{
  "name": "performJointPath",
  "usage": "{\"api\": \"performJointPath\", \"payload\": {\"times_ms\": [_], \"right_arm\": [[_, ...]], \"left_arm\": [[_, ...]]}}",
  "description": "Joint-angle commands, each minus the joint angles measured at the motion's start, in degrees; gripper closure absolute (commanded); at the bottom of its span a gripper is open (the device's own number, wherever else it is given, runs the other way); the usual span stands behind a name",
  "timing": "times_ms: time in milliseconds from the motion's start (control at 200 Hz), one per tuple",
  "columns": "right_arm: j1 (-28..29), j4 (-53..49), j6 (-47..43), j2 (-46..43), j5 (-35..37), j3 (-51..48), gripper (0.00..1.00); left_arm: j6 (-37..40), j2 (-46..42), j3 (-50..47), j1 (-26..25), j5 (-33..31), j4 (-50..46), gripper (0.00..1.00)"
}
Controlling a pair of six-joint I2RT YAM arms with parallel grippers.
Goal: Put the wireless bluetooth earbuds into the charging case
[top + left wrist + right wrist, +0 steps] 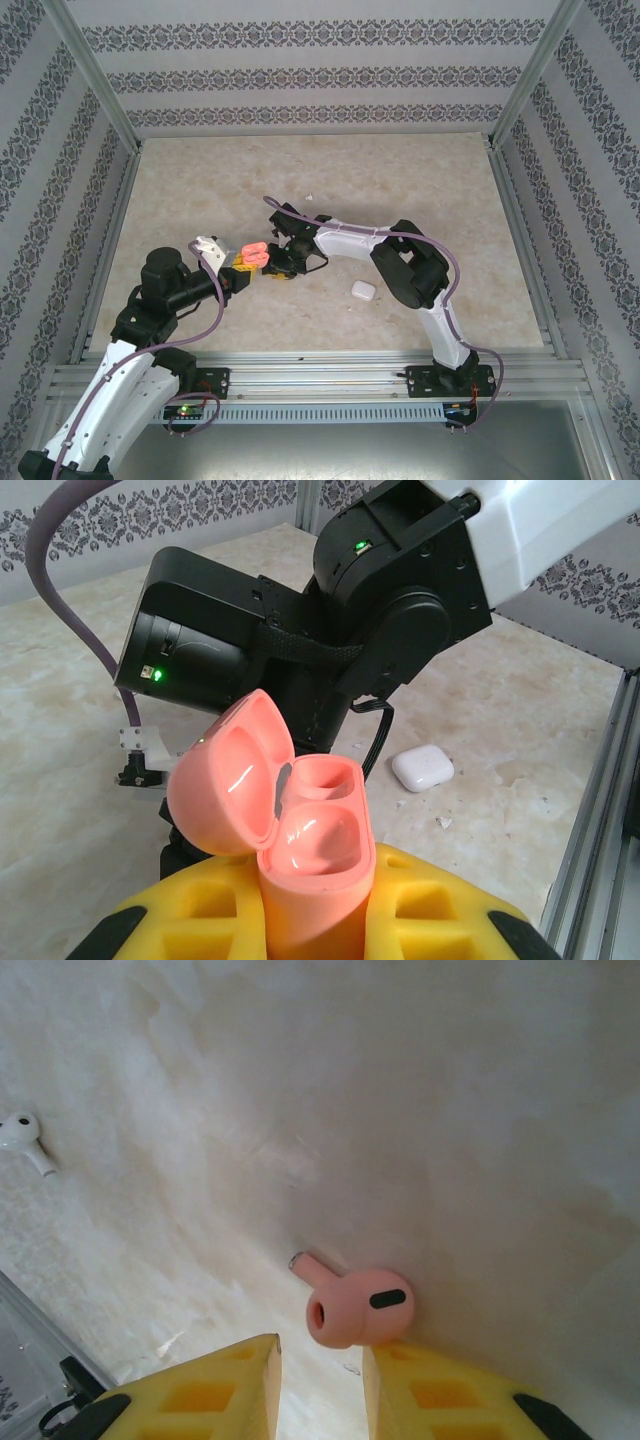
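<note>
L gripper (315,920): mine, clamped on the pink case (312,865). Yellow fingers (210,905) press it from both sides, and the case stands upright btwn them.
Pink case: lid (228,775) swung open and tipped back to the left. Two glossy wells face up.
R gripper (320,1385): mine, pointed down at the bench (420,200). Jaws a little apart w/ a narrow gap and nothing btwn them.
Pink earbud (355,1305): lies on the bench just past my R fingertips, nearer the right-hand one. Stem points up-left in the R wrist view. Can't tell if it touches the finger.
White earbud (22,1135): on the bench at the far left edge of the R wrist view, well apart from the pink one.
R arm's wrist (300,630): black body w/ green lights, close behind the open case in the L wrist view.
White case (362,291): shut, on the bench beside the R arm, apart from both grippers.
</note>
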Motion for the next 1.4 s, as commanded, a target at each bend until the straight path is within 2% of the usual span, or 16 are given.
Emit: {"api": "performJointPath", "payload": {"times_ms": [0,300,490,614,684,719,809,1099,1394], "right_arm": [[-0.6,-3.0,-2.2,0.8,1.7,1.7,0.73],[-4.0,-9.1,-8.8,-0.8,5.5,1.5,0.80],[-6.6,-12.4,-12.3,-3.0,8.4,0.7,0.81],[-6.4,-14.3,-13.6,-4.9,10.3,1.5,0.80],[-5.3,-15.6,-13.4,-5.3,11.5,2.6,0.77],[-4.4,-16.0,-12.1,-5.3,11.8,3.1,0.70],[-3.2,-12.7,-7.2,-4.6,7.4,2.5,0.63],[0.1,-8.4,-0.5,-0.4,4.3,6.0,0.51],[0.2,-12.2,-1.3,3.8,7.0,11.3,0.51]], "left_arm": [[-0.8,-0.8,-0.8,-0.2,1.0,2.9,1.00],[-0.7,-0.8,-0.9,-0.2,0.6,2.5,1.00],[-0.8,-0.8,-0.9,-0.1,0.4,2.5,1.00],[-0.7,-0.8,-0.6,-0.2,-0.4,2.1,1.00],[-0.6,-0.8,-0.2,-0.1,-1.5,1.4,1.00],[-0.6,-0.8,0.0,-0.2,-2.2,0.9,1.00],[-0.6,-0.8,0.4,-0.1,-4.5,-0.4,1.00],[-1.4,-1.5,0.3,-0.2,-6.1,-1.5,1.00],[-1.5,-1.9,0.3,-0.1,-5.7,-1.8,1.00]]}}
